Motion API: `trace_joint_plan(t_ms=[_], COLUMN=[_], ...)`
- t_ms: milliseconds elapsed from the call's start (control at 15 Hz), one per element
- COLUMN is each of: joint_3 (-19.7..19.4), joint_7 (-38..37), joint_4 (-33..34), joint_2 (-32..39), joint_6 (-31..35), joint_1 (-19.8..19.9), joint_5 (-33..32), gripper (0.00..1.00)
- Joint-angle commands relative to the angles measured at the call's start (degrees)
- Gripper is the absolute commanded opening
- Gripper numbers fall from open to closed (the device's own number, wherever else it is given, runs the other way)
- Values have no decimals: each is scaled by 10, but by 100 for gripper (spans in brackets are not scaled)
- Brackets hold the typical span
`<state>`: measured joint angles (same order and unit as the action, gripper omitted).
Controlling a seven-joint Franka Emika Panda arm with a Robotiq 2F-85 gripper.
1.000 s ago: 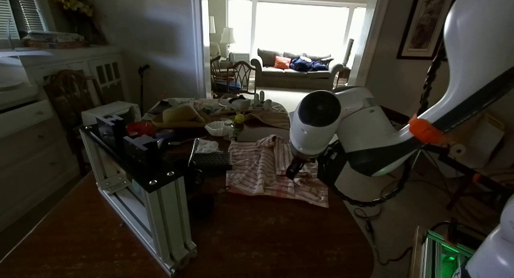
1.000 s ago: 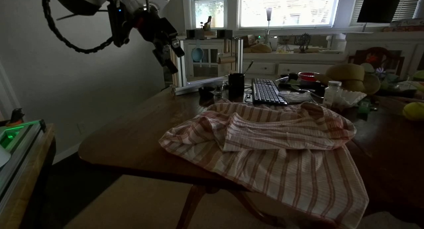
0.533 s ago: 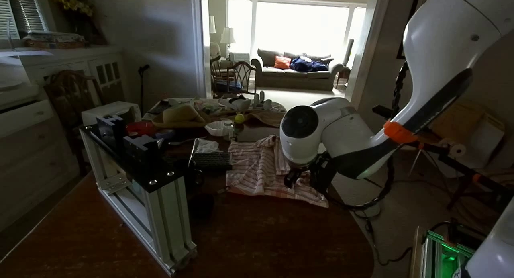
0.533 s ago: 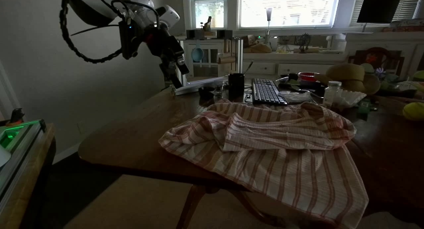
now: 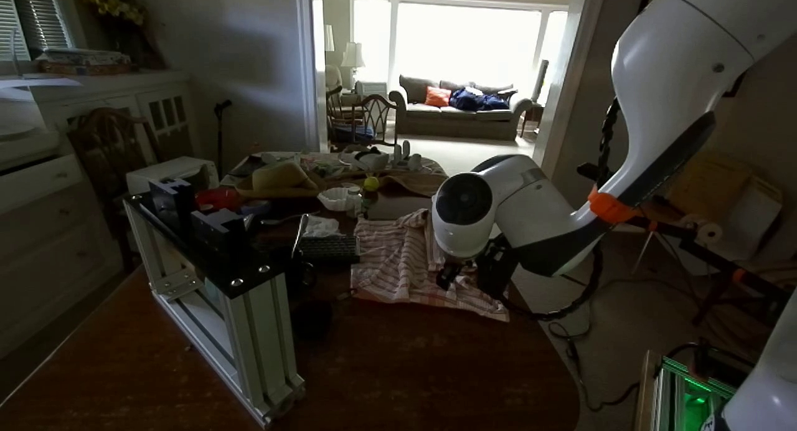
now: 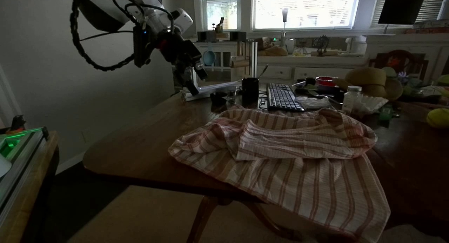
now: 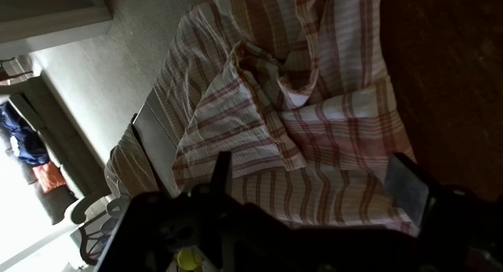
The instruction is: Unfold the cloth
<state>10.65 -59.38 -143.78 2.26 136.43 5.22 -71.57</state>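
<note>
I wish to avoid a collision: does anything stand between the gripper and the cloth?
Nothing visible does: in the wrist view, the open gripper faces the cloth with no object between. The keyboard lies beside it, off that path.

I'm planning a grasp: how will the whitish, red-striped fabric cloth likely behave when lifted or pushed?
The cloth will probably flop, given its soft wrinkles. Lifting one fold may drag others, since the wrist view shows layers overlapping. If pushed, it could slide off the brown wooden table, as part hangs over the edge.

Cloth (image 6: 294, 167): whitish, reddish-striped; wrinkled, partly folded, on table (image 6: 140, 148), overhanging edge.
</note>
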Motion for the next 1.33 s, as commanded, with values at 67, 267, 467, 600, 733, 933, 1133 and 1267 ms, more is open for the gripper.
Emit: trace_joint_plan(t_ms=[67,267,467,600,733,933,1133,1267], joint_3=[-43,-56,-67,-72,-77,-85,-90,-92], joint_7=[-23,-12,-2,4,11,18,12,11], joint_4=[39,56,72,82,91,103,115,121], joint_2=[69,106,138,156,172,191,206,214], joint_6=[22,43,65,78,89,95,93,92], joint_1=[-40,-46,-46,-46,-44,-45,-45,-43], joint_5=[-62,-74,-78,-84,-92,-109,-134,-147], gripper=[100,100,100,100,100,100,100,91])
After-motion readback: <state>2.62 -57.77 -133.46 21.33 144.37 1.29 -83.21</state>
